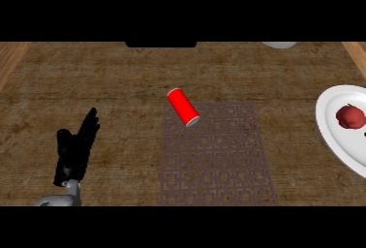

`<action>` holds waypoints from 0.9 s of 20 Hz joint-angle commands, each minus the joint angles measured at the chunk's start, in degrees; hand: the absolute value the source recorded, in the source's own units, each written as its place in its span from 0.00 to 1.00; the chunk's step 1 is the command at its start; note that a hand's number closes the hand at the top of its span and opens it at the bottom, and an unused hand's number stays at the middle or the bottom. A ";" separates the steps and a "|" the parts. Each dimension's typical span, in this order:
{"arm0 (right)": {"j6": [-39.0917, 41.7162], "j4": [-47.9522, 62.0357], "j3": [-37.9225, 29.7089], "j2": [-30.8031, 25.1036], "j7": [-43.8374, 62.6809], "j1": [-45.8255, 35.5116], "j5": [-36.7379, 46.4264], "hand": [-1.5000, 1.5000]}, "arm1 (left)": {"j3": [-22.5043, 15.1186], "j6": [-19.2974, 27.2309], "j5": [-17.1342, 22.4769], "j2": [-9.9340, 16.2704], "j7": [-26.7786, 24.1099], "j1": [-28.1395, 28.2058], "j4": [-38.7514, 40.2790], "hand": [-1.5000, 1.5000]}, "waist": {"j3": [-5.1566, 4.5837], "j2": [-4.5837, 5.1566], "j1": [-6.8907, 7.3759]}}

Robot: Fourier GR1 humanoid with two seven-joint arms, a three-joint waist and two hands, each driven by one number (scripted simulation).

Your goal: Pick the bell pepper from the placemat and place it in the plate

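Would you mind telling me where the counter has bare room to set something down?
Most of the placemat below the red can is bare, as is the counter between it and the left hand. The plate, holding the bell pepper, crowds the right edge.

Dim, even light over my counter [107, 97], no hard shadows anywhere. The white plate [336, 138] is the brightest spot; left of it, the red cylinder [183, 107] shows a soft sheen.
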 commanded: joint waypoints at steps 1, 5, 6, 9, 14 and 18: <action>3.47 1.45 -9.43 0.17 -6.23 -0.25 -10.78 0.00 | -0.30 1.49 -0.85 -0.92 -0.56 1.64 -0.58 0.50 | 0.07 -0.38 -1.10; 11.26 6.53 -15.00 -4.30 -8.44 0.62 -16.82 0.00 | 0.36 0.17 -0.05 -0.55 -1.46 0.02 1.27 0.50 | 0.03 0.14 -0.82; 11.58 6.32 -15.34 -3.06 -4.86 -1.22 -17.98 0.00 | 0.60 -0.67 0.16 0.52 -0.68 1.10 -0.05 0.50 | -0.05 -0.06 -0.31; 14.64 8.54 -15.98 -4.65 -10.98 3.99 -19.47 0.00 | -0.26 -1.07 -0.10 -0.49 -3.32 3.29 -0.23 0.50 | -0.03 0.03 -0.06; 18.12 12.97 -14.64 -6.73 -12.80 1.95 -20.96 0.00 | -0.38 -0.19 -1.10 -0.43 3.01 0.72 -4.13 0.50 | 0.01 0.11 0.46; 17.25 14.60 -12.51 -6.70 -19.92 4.45 -19.98 0.00 | 0.39 -0.26 -1.00 -1.07 1.81 -0.61 -1.18 0.50 | 0.03 0.22 0.50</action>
